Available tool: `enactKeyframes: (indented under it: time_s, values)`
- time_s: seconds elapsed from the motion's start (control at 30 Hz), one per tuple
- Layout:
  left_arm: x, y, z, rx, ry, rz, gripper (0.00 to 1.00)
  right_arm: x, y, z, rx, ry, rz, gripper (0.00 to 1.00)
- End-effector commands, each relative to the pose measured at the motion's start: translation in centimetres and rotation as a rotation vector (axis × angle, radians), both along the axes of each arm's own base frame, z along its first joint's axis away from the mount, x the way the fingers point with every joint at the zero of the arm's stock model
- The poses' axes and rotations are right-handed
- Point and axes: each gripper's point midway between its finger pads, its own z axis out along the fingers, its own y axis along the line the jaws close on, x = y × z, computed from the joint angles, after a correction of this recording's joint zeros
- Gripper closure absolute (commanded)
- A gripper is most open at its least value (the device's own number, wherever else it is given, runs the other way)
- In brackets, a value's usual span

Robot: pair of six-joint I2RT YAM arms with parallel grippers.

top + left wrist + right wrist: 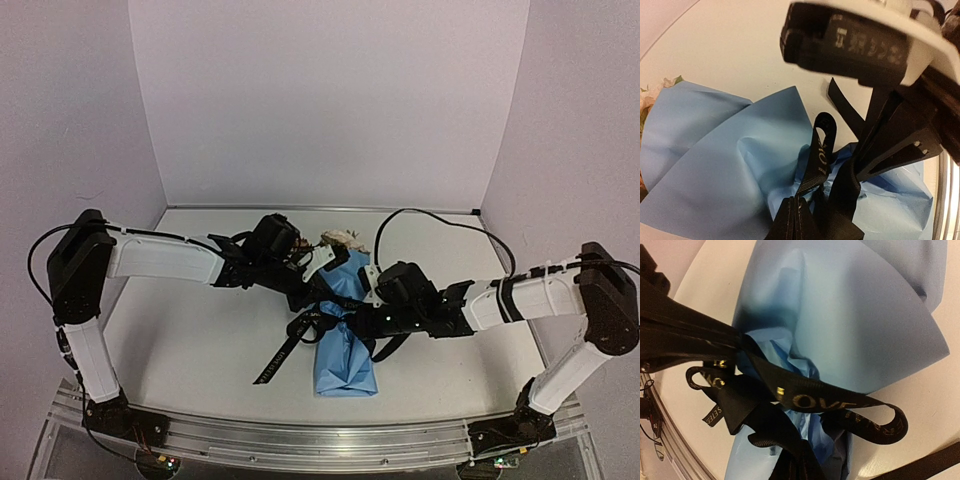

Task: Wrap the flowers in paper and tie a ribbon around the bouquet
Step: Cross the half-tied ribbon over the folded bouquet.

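Note:
The bouquet (347, 345), a light blue paper (840, 315) cone, lies on the table with cream flowers (340, 238) showing at its far end. The black ribbon (300, 330) is bunched round the cone's middle, and one tail trails toward the near left. My left gripper (318, 298) comes in from the left, and in its wrist view the fingers (790, 220) are shut on a ribbon loop (822, 150). Coming from the right, my right gripper (350, 318) is shut on another ribbon strand (815, 400) with gold lettering. The stems are hidden inside the paper.
The white table (200, 330) is walled at the back and both sides. A metal rail (300, 440) runs along the near edge. A black cable (440, 220) arcs over the right arm. The right arm's head (855, 45) hangs close above the left wrist camera.

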Motion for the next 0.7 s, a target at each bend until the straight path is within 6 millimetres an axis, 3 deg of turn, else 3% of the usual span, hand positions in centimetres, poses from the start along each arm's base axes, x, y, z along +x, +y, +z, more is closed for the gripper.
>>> enactKeyframes:
  time_s: [0.0, 0.17, 0.33, 0.47, 0.67]
  values:
    - [0.0, -0.3, 3.5, -0.098, -0.034, -0.002, 1.00, 1.8, 1.3, 0.8, 0.086, 0.001, -0.045, 1.00]
    - [-0.7, -0.1, 3.9, -0.119, -0.017, -0.030, 1.00, 3.0, 1.8, 0.6, 0.125, 0.004, -0.077, 1.00]
    - [-2.7, 0.3, 4.2, -0.114, 0.006, -0.119, 1.00, 3.5, 2.1, 0.5, 0.143, 0.005, -0.067, 1.00]
    - [-4.0, 0.5, 3.6, -0.093, 0.057, -0.178, 1.00, 3.6, 2.7, 0.7, 0.156, -0.002, -0.017, 1.00]
    - [-4.4, 0.2, 2.2, -0.058, 0.120, -0.201, 1.00, 4.0, 3.7, 0.5, 0.169, -0.068, 0.049, 1.00]
